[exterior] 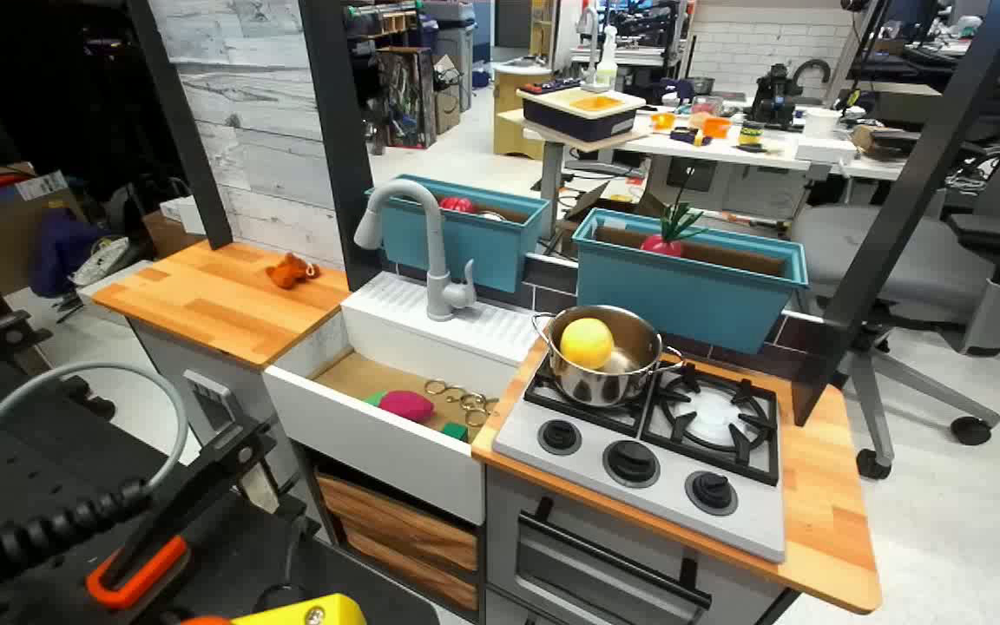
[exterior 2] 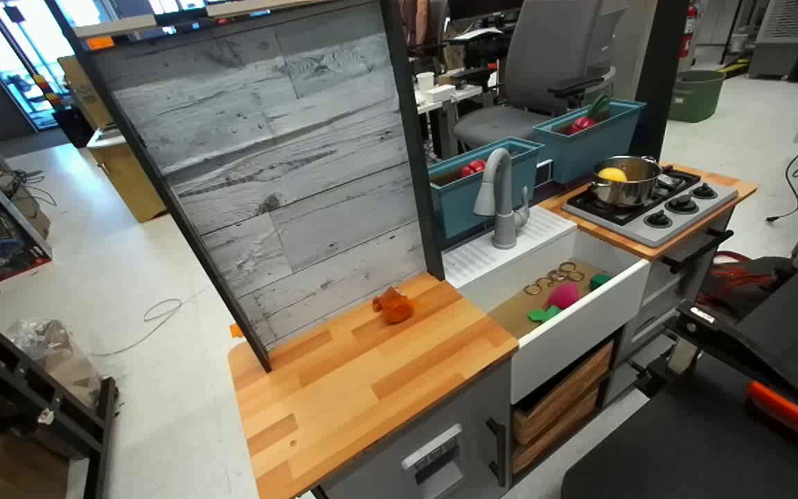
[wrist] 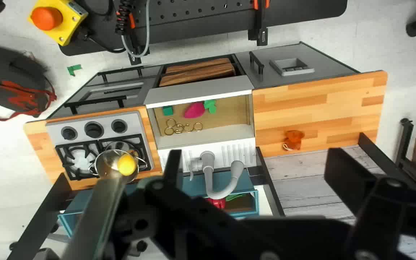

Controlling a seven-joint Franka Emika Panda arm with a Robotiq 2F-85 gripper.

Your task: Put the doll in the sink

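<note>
With the doll [exterior 2: 397, 308] lying on the wooden counter [exterior 2: 350, 398] beside the sink [exterior 2: 582, 329] and the gripper [wrist: 254, 159] spread wide, holding nothing, none of the task appears done; grasp, carry and release remain.

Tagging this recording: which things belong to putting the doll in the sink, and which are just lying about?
Job: orange doll, white sink, open gripper.
Lying about: yellow round item, steel pot, pink toy, green pieces, metal rings, teal bins.

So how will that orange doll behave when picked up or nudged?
The doll will probably squash a little, given its soft, lumpy look. It's likely light, being far smaller than the pot. Its uneven shape should discourage rolling.
</note>
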